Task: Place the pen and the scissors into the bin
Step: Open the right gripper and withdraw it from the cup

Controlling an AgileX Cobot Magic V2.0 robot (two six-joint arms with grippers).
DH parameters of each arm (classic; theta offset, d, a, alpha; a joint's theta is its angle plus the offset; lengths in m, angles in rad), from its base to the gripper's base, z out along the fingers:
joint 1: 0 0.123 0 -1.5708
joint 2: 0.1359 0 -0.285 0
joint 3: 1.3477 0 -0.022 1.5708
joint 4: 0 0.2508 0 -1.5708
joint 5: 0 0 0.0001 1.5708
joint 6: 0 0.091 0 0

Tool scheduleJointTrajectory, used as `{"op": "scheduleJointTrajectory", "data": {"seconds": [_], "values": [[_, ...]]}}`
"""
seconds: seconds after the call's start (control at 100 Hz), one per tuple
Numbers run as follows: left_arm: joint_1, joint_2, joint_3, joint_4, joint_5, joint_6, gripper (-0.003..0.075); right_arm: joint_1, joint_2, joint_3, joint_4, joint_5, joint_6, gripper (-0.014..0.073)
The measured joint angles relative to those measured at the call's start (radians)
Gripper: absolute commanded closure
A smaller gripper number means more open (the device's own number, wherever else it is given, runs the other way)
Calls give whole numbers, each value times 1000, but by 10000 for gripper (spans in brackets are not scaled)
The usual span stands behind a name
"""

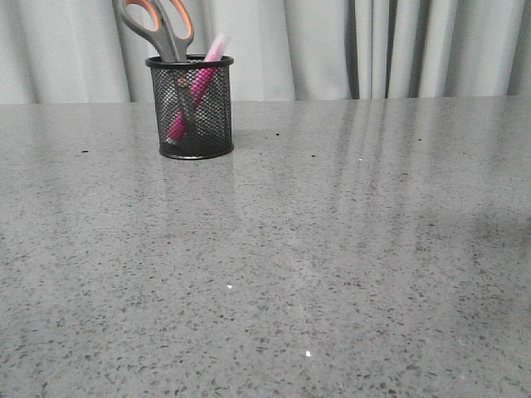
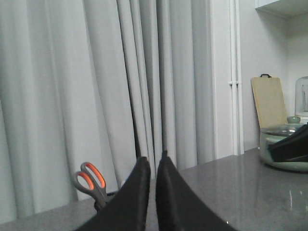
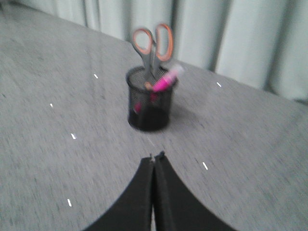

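The black mesh bin (image 1: 195,108) stands upright at the table's far left. The scissors (image 1: 162,25) stand in it with the orange-lined handles up. The magenta pen (image 1: 199,83) leans in it, with its whitish cap above the rim. In the right wrist view the bin (image 3: 150,101), scissors (image 3: 153,43) and pen (image 3: 166,79) are ahead of my right gripper (image 3: 156,156), which is shut and empty, well short of the bin. My left gripper (image 2: 153,158) is slightly open and empty, raised, with the scissors' handles (image 2: 90,180) beyond it. Neither gripper shows in the front view.
The grey speckled table (image 1: 332,249) spreads in front of the bin. Pale curtains (image 1: 373,46) hang behind it. In the left wrist view a lidded pot (image 2: 286,149) and a wooden board (image 2: 268,101) stand at the table's far end.
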Motion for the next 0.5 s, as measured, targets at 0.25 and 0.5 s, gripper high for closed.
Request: {"op": "scheduleJointTrajectory", "data": {"seconds": [0.25,0.5], "values": [[0,-21,106,-60,0,-4,739,0,-451,196,-73,53,0,647],[0,-21,108,-71,15,-4,739,0,-627,257,-95,121,0,648]]}}
